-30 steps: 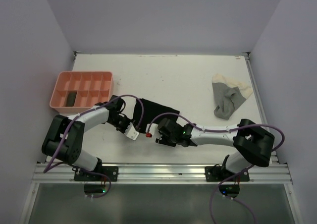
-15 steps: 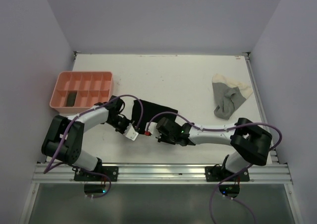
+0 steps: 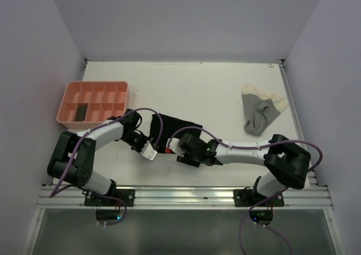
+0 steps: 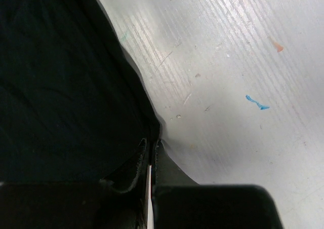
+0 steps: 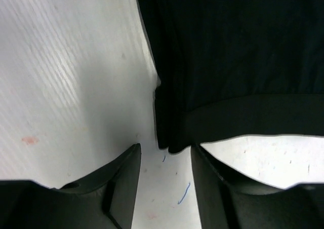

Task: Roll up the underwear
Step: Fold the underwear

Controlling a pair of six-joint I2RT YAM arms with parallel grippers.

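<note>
A black underwear (image 3: 179, 125) lies flat on the white table between my two grippers. In the left wrist view its near edge (image 4: 61, 87) runs down into my left gripper (image 4: 151, 144), whose jaws are shut on that edge. From above, the left gripper (image 3: 148, 148) sits at the cloth's near left corner. My right gripper (image 5: 165, 150) is open, and the folded near corner of the black underwear (image 5: 233, 62) reaches just between its fingertips without being pinched. From above, the right gripper (image 3: 175, 151) is at the cloth's near edge. A grey and cream underwear (image 3: 260, 109) lies crumpled at the far right.
A pink compartment tray (image 3: 113, 87) stands at the left, with a small black roll (image 3: 82, 111) in one near-left compartment. Both forearms lie low across the near half of the table. Walls close in the left, right and back edges.
My right gripper has closed and then opened again, and its arm has shifted slightly left along the cloth's near edge. The left gripper has stayed shut in place.
</note>
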